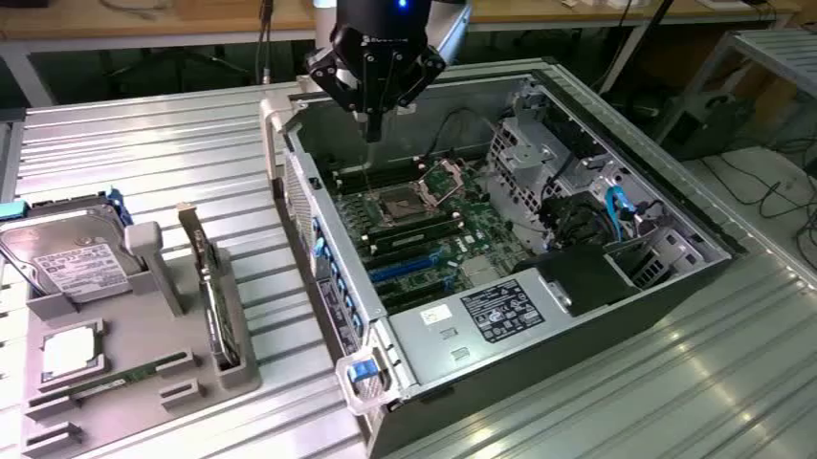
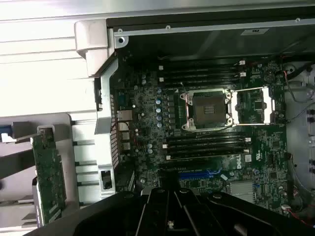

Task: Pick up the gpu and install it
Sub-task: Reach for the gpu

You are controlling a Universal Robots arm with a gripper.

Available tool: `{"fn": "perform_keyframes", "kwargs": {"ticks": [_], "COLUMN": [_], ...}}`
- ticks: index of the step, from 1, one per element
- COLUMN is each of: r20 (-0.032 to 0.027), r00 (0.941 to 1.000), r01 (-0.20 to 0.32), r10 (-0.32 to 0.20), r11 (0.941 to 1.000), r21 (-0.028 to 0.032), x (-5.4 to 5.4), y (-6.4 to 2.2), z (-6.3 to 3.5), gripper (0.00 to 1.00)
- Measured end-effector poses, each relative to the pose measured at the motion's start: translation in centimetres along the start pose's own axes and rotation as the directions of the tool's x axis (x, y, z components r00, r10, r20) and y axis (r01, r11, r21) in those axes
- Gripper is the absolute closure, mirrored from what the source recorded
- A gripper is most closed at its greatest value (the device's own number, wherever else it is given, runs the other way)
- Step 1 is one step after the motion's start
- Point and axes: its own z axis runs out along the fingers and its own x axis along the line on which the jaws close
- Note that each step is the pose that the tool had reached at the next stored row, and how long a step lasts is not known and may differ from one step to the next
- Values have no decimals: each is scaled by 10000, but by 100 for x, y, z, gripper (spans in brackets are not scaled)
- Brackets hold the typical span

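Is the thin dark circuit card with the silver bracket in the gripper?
No, that card stands in the grey plastic holder, away from the black gripper.

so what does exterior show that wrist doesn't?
Exterior adds: hard drive, chip and memory stick on the grey holder, plus the black shroud and blue cables inside the case.
Wrist adds: port blocks at the board's edge, and the gpu's green face rather than its edge.
Shared: gripper above the open case, the CPU socket, and the gpu standing in the holder, not held.
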Motion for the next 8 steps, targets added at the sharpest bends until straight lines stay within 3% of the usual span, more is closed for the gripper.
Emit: {"fn": "perform_keyframes", "kwargs": {"ticks": [8], "r20": [-1], "r00": [10000], "r01": [1], "r10": [-1], "r11": [10000], "r21": [1], "x": [177], "y": [-38], "z": [-6], "gripper": [89]}}
